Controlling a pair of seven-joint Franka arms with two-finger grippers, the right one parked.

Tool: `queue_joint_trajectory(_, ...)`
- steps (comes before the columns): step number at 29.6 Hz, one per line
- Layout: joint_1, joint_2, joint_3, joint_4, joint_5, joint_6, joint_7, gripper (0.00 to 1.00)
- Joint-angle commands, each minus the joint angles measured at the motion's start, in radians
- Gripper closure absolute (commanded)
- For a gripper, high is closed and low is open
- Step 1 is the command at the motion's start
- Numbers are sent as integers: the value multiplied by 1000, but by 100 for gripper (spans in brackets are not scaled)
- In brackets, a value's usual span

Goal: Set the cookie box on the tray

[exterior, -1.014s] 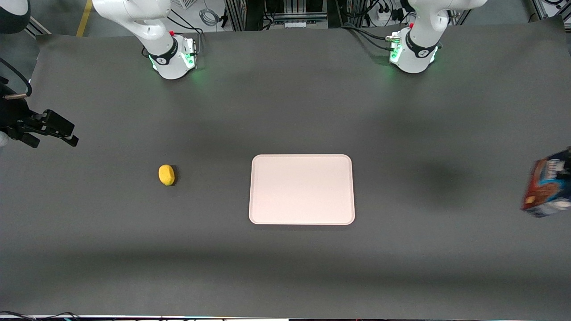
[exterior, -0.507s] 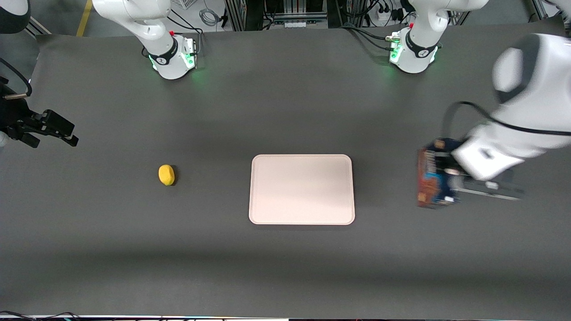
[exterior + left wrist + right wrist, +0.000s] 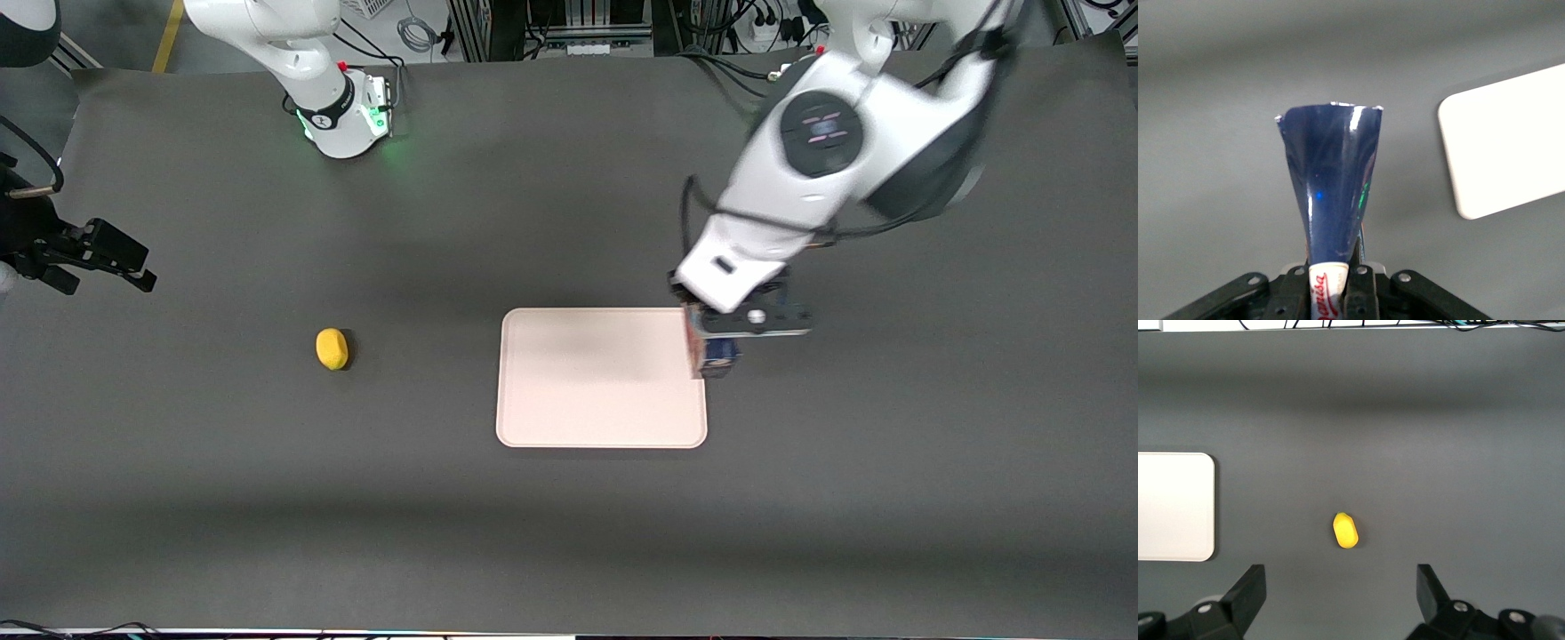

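Navy cookie box (image 3: 1331, 180) (one) in gripper (image 3: 1329, 283); one tray (image 3: 587, 391).

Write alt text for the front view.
The left arm's gripper holds the cookie box in the air at the edge of the empty pink tray. A yellow lump lies toward the parked arm's end.

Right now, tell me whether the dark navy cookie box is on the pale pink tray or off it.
Off it: the navy cookie box is shut in the tool, held up over the pink tray's edge.
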Motion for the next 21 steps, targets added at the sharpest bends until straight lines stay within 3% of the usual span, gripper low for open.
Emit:
queue_joint_trajectory(1, 6, 80, 3, 14, 80, 78, -45, 86)
queue_joint_trajectory(6, 6, 123, 3, 14, 145, 104, -70, 86)
queue_joint_trajectory(13, 6, 146, 3, 15, 166, 110, -99, 86)
queue_joint_trajectory(16, 6, 148, 3, 15, 166, 110, -99, 80)
queue_joint_trajectory(19, 8, 152, 3, 18, 165, 110, -99, 60)
queue_joint_trajectory(20, 8, 154, 3, 18, 166, 110, -99, 45)
queue_joint_trajectory(21, 8, 155, 3, 20, 165, 110, -101, 12)
